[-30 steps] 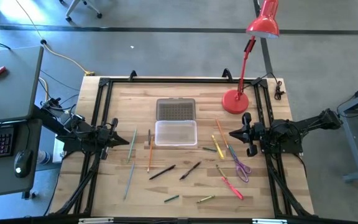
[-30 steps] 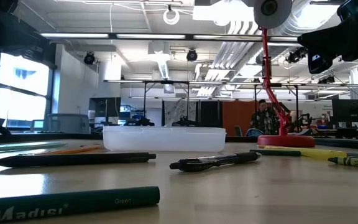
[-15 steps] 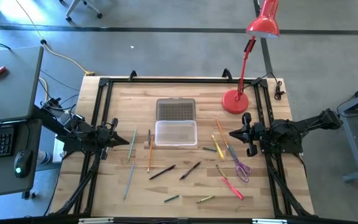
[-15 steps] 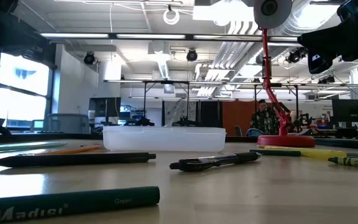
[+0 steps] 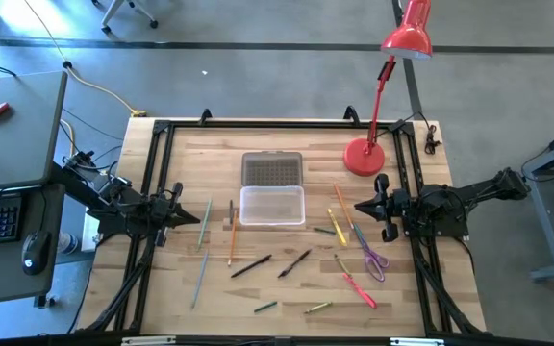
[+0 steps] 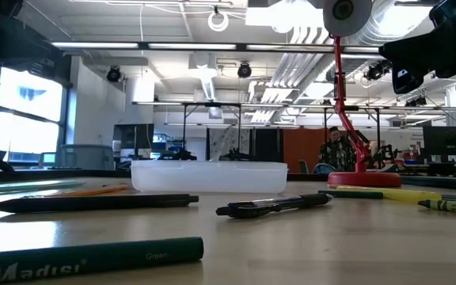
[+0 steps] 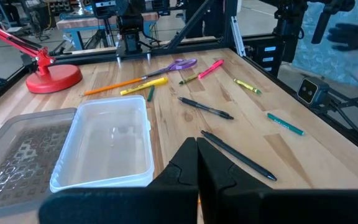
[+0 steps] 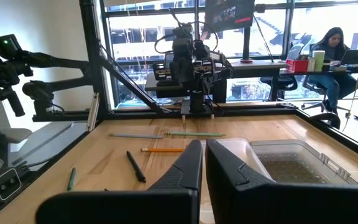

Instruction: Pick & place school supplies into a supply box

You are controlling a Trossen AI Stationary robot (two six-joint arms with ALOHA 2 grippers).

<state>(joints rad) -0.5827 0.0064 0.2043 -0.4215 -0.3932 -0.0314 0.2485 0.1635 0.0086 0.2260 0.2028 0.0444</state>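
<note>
The clear supply box (image 5: pixel 272 205) stands open at the table's middle, resting on its base. Its grey ribbed lid (image 5: pixel 272 169) lies flat just beyond it. School supplies lie flat on the wood around it. Green pencils (image 5: pixel 205 216) and an orange pencil (image 5: pixel 230 235) are on the left. Two black pens (image 5: pixel 251 266) (image 5: pixel 294 262) and a green crayon (image 5: pixel 265 307) lie nearer. Purple scissors (image 5: pixel 373 261), a red marker (image 5: pixel 359 286) and a yellow marker (image 5: pixel 338 226) are on the right. My left gripper (image 5: pixel 176 210) hangs shut at the left edge. My right gripper (image 5: pixel 364 206) hangs shut at the right edge. Both are clear of everything.
A red desk lamp stands on its round base (image 5: pixel 363 158) at the far right, with its head (image 5: pixel 408 37) beyond the table. Black frame rails (image 5: pixel 258 123) run along the far and side edges. Bare wood lies near the front left. A person sits in the room behind (image 8: pixel 334 43).
</note>
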